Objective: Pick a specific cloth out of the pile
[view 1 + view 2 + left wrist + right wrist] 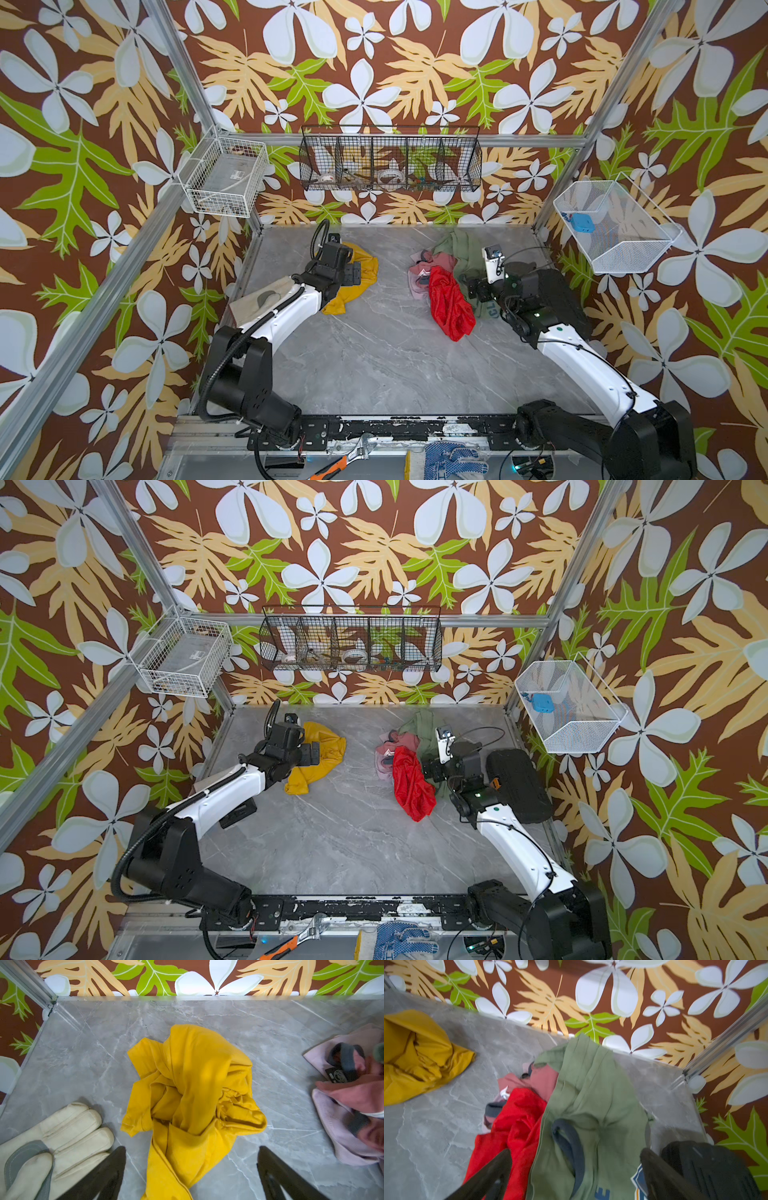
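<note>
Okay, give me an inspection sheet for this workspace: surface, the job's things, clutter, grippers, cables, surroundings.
Surface: grey marbled table, no spills seen.
Job's things: yellow cloth lies crumpled on its own, apart from the pile of green shirt, red cloth and pink cloth.
Clutter: pale glove beside the yellow cloth; black pad by the pile.
Grippers: left gripper open over the yellow cloth; right gripper open over the pile; neither holds anything.
Cables: black hose loops clear of the cloths.
Surroundings: flowered walls, wire baskets, wrench and blue gloves below the front edge.
</note>
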